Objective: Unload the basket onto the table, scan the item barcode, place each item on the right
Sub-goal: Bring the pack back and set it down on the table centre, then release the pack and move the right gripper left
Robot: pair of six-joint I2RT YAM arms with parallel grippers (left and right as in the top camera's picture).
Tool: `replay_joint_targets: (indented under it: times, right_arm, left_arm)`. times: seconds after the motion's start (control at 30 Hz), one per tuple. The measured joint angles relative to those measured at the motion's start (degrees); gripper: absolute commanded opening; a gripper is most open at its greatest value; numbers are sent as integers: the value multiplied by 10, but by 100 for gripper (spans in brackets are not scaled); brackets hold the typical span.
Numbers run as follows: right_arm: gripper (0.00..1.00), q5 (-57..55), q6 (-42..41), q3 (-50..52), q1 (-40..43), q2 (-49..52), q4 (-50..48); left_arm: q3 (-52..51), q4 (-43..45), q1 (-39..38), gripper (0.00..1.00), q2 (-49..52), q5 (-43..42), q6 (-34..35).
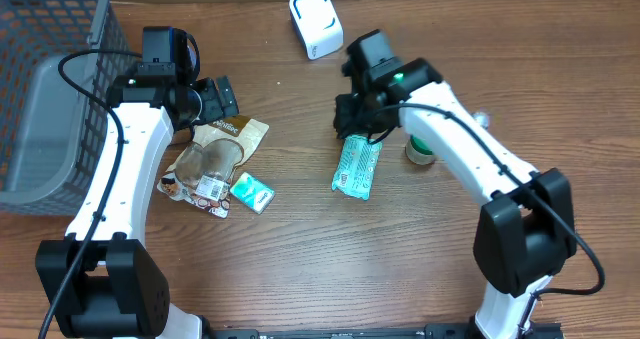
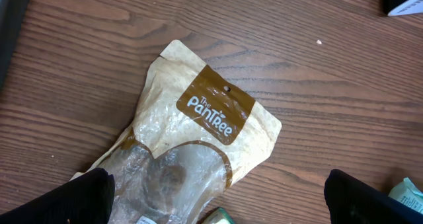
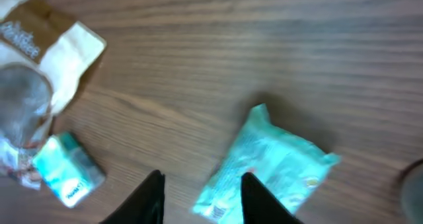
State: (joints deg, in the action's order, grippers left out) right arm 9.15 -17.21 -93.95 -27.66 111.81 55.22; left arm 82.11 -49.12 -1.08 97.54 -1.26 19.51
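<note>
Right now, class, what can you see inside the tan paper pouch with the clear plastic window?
Through its window, the tan paper pouch shows dim brownish contents, too unclear to name. Its opaque paper top hides anything higher.

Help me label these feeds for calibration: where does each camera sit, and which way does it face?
Overhead: above the wooden table, looking straight down; both white arms show.
Left wrist: on the left gripper, looking down at the brown-and-clear plastic pouch; black fingertips in the bottom corners.
Right wrist: on the right gripper, looking down at the crinkled teal packet; black fingertips at the bottom edge.
Shared: all three show the pouch; overhead and right wrist share the packet.
</note>
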Motion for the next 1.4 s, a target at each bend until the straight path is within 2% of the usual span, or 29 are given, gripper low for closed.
replay_joint_targets:
  times: [0.1,0.17,0.3,0.53,0.8,1.4]
  right_arm:
    - [28,0,-40,0,-34,0,-8]
    - [17,0,-70,0,-56,0,-14]
    - [4,0,-131,2,-94,0,-21]
    - [4,-61,-232,26,-118,0,-27]
    - [4,-121,-270,116,-118,6,-111]
    - [4,-146,-293,130,-117,12,-22]
  left_arm:
    - [0,0,0,100,0,0,0]
    - [0,0,0,100,0,0,0]
    - [0,0,0,100,0,0,0]
    - [0,0,0,100,0,0,0]
    - [0,0,0,100,0,0,0]
    - [0,0,0,100,0,0,0]
